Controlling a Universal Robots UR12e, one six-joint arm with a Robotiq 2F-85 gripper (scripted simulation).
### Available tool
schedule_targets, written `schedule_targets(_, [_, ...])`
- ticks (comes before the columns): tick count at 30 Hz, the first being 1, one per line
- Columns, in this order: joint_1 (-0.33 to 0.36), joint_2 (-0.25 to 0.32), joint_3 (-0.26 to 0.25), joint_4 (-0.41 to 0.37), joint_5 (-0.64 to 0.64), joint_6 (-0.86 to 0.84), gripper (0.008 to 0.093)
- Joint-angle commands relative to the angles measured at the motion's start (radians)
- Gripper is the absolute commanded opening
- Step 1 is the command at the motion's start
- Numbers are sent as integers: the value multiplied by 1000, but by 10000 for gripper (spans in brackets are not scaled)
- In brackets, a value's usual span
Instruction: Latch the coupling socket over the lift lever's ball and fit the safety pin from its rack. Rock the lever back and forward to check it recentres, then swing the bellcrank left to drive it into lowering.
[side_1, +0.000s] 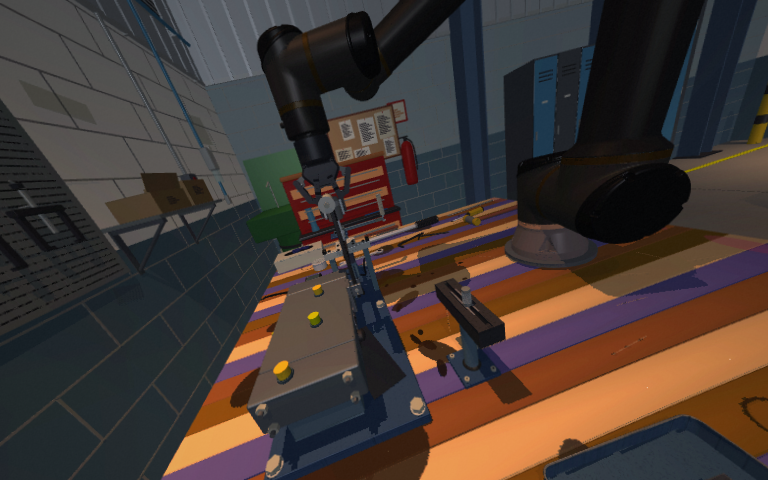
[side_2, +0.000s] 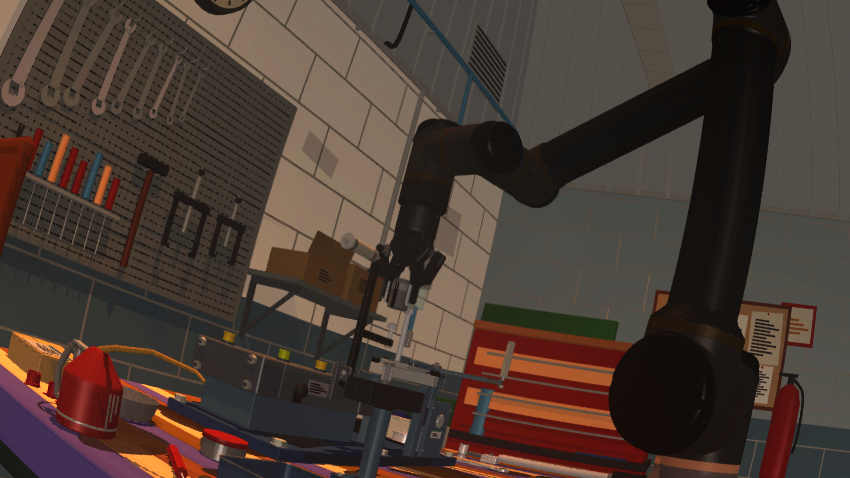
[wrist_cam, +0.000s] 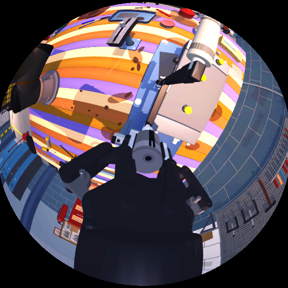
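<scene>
My gripper hangs straight down over the far end of the valve fixture. The grey cylindrical coupling socket is gripped between its closed fingers, at the top of a thin rod rising from the linkage. The lift lever stands beside it, a dark bar with a pale cylindrical grip on top, rising from the blue base plate next to the grey valve block with yellow caps. The safety pin sits in its black rack, right of the fixture.
Behind the bench stand a red tool chest and a block wall with a pegboard. The arm's base occupies the bench's right side. A red can and a blue tray lie near the bench edges.
</scene>
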Motion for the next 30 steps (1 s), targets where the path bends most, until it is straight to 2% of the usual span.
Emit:
schedule_targets(1, [0, 0, -1, 0, 0, 0, 365])
schedule_targets(15, [0, 0, -1, 0, 0, 0, 85])
schedule_targets(30, [0, 2, 6, -9, 0, 0, 80])
